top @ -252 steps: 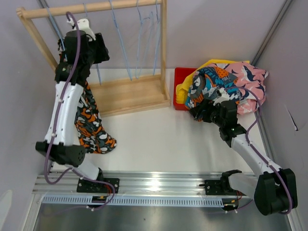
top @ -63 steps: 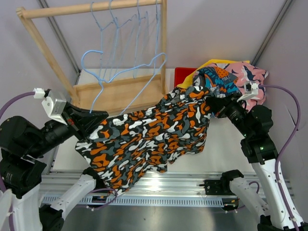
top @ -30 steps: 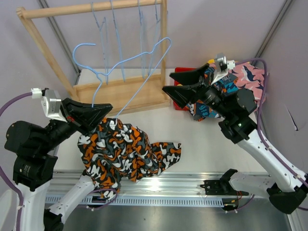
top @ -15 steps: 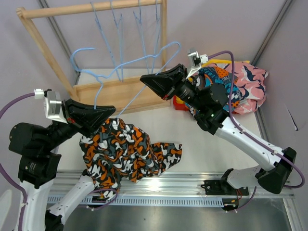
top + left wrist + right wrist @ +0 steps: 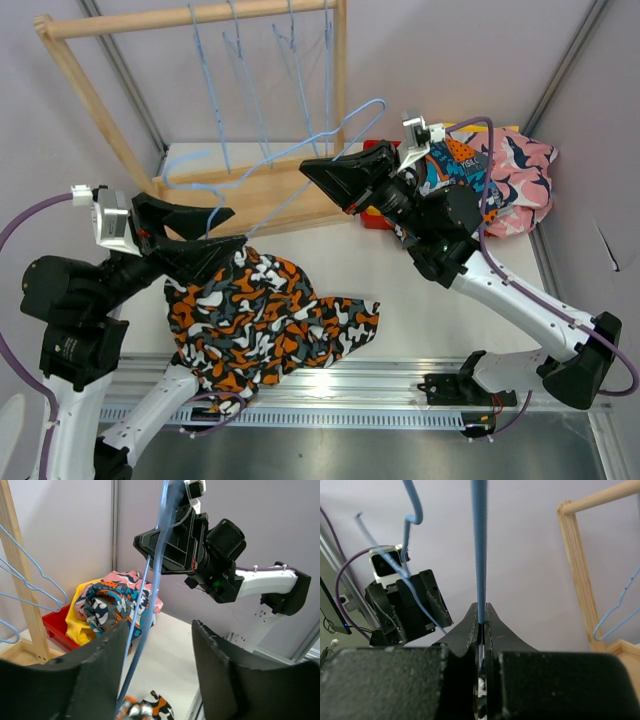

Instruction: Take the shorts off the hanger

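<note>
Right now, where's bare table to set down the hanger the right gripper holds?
Free: the middle of the table, bordered by the wooden rack behind, the orange-black-white shorts front-left and the right arm to the right. Crowded: back-right corner, with the red bin and its pile of shorts; front-left, where those printed shorts lie.

the left gripper (image 5: pixel 237 226) stood with jaws apart over the orange-black-white shorts (image 5: pixel 270 320) heaped on the table (image 5: pixel 410 290); the right gripper (image 5: pixel 305 170) pinched the blue hanger (image 5: pixel 280 196).
</note>
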Controlling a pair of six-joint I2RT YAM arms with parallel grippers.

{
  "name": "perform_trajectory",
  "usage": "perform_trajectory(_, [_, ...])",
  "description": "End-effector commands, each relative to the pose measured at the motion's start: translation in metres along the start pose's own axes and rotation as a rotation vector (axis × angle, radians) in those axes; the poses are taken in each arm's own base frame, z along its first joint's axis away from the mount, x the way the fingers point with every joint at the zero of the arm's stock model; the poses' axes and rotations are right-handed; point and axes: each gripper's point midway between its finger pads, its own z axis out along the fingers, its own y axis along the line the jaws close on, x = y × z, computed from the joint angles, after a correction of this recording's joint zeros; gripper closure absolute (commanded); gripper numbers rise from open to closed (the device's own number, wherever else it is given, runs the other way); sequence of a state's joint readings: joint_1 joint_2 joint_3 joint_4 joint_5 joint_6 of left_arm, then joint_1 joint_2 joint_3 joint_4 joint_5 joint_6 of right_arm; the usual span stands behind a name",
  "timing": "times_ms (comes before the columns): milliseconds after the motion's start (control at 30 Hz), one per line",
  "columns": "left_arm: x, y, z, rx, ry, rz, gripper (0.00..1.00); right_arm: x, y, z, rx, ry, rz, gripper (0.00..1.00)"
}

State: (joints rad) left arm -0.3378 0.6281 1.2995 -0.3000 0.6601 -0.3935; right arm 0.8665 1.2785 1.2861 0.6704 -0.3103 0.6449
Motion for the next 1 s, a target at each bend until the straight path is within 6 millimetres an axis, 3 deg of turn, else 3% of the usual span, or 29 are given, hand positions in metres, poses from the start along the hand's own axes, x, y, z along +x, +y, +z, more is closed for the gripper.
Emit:
perform_trajectory(0, [-0.009, -0.002, 0.003, 0.008, -0.03, 0.003, 0.37, -0.019, 0.005, -0.005, 0.009, -0.061, -0.072, 1.0])
perform_trajectory(33, [-0.008, -0.001, 0.004, 0.009, -0.029, -0.003, 0.36, -0.021, 0.006, -0.007, 0.012, -0.067, -0.072, 1.0])
perform_trajectory(67, [-0.007, -0.001, 0.004, 0.014, -0.031, -0.001, 0.45, -0.02, 0.006, -0.009, 0.015, -0.066, -0.073, 1.0])
perform_trajectory(133, [-0.005, 0.002, 0.007, 0.013, -0.022, -0.012, 0.69, -0.021, 0.007, -0.011, 0.02, -0.07, -0.074, 1.0])
perform_trajectory(167, [-0.004, 0.002, 0.007, 0.011, -0.02, -0.014, 0.95, -0.022, 0.006, -0.012, 0.022, -0.071, -0.077, 1.0])
perform_trajectory(200, [-0.002, 0.004, 0.008, 0.006, -0.013, -0.021, 1.0, -0.022, 0.006, -0.013, 0.024, -0.071, -0.076, 1.0])
perform_trajectory(567, [0.011, 0.015, 0.015, -0.004, 0.011, -0.042, 1.0, -0.01, 0.0, -0.01, 0.035, -0.04, -0.04, 1.0])
perform_trajectory(667, [-0.002, 0.028, 0.015, -0.091, 0.014, -0.004, 1.0, -0.005, -0.008, -0.01, 0.077, 0.003, -0.053, 0.01])
perform_trajectory(700, [-0.008, 0.04, 0.015, -0.159, 0.003, 0.034, 1.0, -0.007, -0.008, -0.013, 0.094, 0.006, -0.06, 0.01])
perform_trajectory(733, [-0.034, 0.034, 0.01, -0.178, -0.044, 0.08, 1.0, -0.005, -0.012, -0.017, 0.12, 0.019, -0.063, 0.01])
perform_trajectory(767, [-0.033, 0.042, 0.008, -0.227, -0.02, 0.104, 1.0, 0.0, -0.02, -0.022, 0.168, 0.04, -0.061, 0.01])
perform_trajectory(800, [-0.052, 0.058, 0.006, -0.332, -0.049, 0.13, 1.0, 0.003, -0.023, -0.027, 0.184, 0.051, -0.078, 0.0])
perform_trajectory(833, [-0.071, 0.061, 0.0, -0.392, -0.075, 0.162, 1.0, 0.005, -0.022, -0.039, 0.199, 0.059, -0.083, 0.0])
perform_trajectory(867, [-0.061, 0.078, -0.007, -0.486, -0.017, 0.156, 1.0, 0.011, -0.027, -0.047, 0.231, 0.079, -0.083, 0.0])
perform_trajectory(900, [-0.077, 0.104, -0.019, -0.654, -0.027, 0.2, 1.0, 0.013, -0.029, -0.054, 0.247, 0.086, -0.092, 0.01])
perform_trajectory(933, [-0.079, 0.119, -0.028, -0.755, -0.013, 0.212, 1.0, 0.017, -0.028, -0.068, 0.264, 0.096, -0.089, 0.0])
perform_trajectory(967, [-0.095, 0.123, -0.041, -0.831, -0.036, 0.236, 1.0, 0.019, -0.03, -0.076, 0.282, 0.1, -0.088, 0.0])
